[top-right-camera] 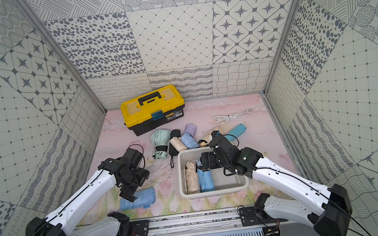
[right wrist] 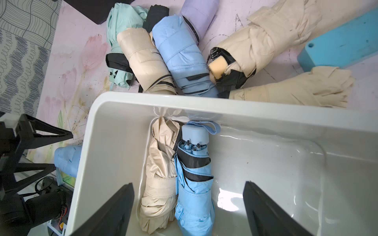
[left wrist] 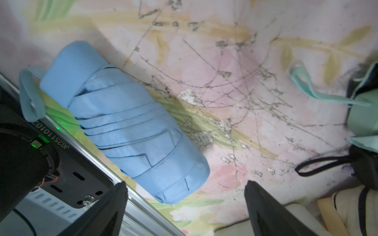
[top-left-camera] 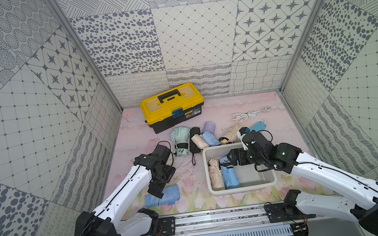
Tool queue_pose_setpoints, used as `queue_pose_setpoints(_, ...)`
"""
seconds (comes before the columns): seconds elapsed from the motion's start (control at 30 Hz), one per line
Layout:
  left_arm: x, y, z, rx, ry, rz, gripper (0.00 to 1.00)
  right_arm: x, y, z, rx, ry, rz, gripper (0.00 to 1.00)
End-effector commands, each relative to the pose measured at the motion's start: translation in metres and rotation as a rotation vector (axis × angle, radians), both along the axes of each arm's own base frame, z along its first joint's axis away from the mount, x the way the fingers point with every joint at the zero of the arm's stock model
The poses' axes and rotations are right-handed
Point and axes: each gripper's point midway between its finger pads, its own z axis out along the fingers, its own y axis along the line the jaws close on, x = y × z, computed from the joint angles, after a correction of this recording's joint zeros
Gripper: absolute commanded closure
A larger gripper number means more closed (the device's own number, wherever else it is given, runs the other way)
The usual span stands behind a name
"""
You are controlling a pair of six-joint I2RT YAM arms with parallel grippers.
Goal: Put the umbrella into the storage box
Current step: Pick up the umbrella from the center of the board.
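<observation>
— At the left, the left claw (top-left-camera: 159,193) hangs open over a blue umbrella (top-left-camera: 165,196) that lies on the surface (top-left-camera: 190,177), near its front edge. The claw holds nothing.

— So which step is this?

— I think it is the reach for the next umbrella. The claw must go lower, set its jaws across the roll and close. The fabric is soft, so a grip at the middle seems safer.

— And farther right?

— Behind, a heap (top-left-camera: 200,136) of umbrellas waits. Then comes the box (top-left-camera: 252,186). A beige umbrella (top-left-camera: 216,176) and a second blue umbrella (top-left-camera: 229,178) lie side by side at its left side. The right claw (right wrist: 188,188) is open above them, empty. I judge it should move away, to leave room.
</observation>
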Motion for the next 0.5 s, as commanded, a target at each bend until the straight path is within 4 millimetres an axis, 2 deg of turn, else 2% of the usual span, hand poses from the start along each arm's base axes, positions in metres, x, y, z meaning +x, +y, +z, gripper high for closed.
queue_pose_setpoints(0.0, -0.032, 0.02, -0.014, 0.022, 0.065, 0.239, 0.05, 0.003, 0.01, 0.008, 0.022, -0.005, 0.038, 0.11)
queue_pose_setpoints(0.3, -0.039, 0.029, -0.043, 0.005, 0.118, 0.326, 0.03, 0.002, 0.021, 0.012, 0.031, 0.005, 0.099, 0.11)
queue_pose_setpoints(0.47, -0.034, 0.029, -0.058, -0.011, 0.11, 0.336, 0.01, 0.002, 0.022, 0.014, 0.042, 0.006, 0.1, 0.1)
